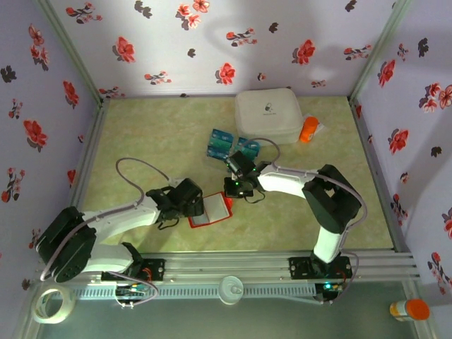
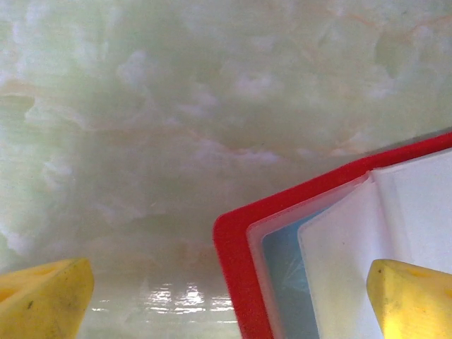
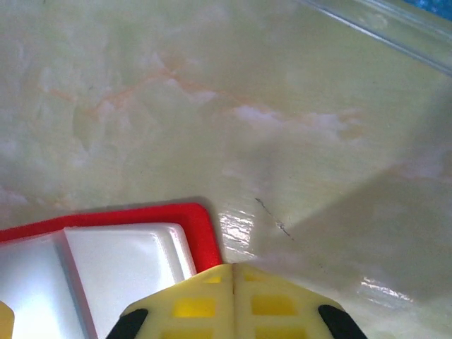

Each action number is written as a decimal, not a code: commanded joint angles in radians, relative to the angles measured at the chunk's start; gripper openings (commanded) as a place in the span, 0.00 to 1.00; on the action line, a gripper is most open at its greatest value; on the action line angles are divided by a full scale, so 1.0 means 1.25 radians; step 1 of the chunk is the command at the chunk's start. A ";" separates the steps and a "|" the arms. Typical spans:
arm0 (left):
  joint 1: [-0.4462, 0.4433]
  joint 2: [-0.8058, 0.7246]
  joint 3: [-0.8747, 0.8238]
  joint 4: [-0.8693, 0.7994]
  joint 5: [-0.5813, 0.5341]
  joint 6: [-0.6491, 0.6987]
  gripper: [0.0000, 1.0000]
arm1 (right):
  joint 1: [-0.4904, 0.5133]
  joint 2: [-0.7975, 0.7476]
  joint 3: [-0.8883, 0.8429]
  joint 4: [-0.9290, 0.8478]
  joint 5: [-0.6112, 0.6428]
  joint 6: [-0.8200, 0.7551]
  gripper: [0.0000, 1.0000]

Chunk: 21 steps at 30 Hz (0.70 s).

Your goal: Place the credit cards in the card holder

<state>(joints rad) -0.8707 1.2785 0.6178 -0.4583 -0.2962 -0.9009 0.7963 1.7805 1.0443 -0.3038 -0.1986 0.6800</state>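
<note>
Left tool (image 2: 226,300) released, straddling card holder (image 1: 210,210) edge; right tool (image 3: 233,282) clenched empty at its corner. Best: pin it flat before fetching credit cards (image 1: 220,143).

The left arm (image 1: 120,215) stretches low from its base toward the middle. The left hand (image 1: 194,203) (image 2: 226,304) has its yellow fingers (image 2: 44,298) spread wide apart. The right arm (image 1: 289,180) folds at a raised elbow and reaches back leftward. The right hand (image 1: 239,186) (image 3: 233,300) points downward, its fingers (image 3: 194,307) pressed flush together.
</note>
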 commanded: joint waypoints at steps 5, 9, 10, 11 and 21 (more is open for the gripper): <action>-0.003 -0.009 -0.027 0.019 -0.023 -0.021 1.00 | -0.027 -0.020 -0.034 0.015 0.017 0.008 0.00; -0.003 0.044 -0.008 0.056 -0.021 -0.003 1.00 | -0.045 -0.051 -0.068 0.026 0.028 0.022 0.00; -0.003 0.060 0.001 0.061 -0.020 0.002 1.00 | -0.048 -0.060 -0.079 0.027 0.032 0.025 0.00; -0.003 0.075 0.010 0.063 -0.020 0.007 1.00 | -0.050 -0.068 -0.087 0.028 0.035 0.028 0.00; -0.004 0.134 0.052 0.086 -0.018 0.035 1.00 | -0.096 -0.147 -0.178 0.052 0.055 0.039 0.00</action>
<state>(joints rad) -0.8707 1.4376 0.6624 -0.3519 -0.2962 -0.8814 0.6998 1.6249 0.8375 -0.2489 -0.1600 0.7181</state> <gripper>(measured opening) 0.997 0.057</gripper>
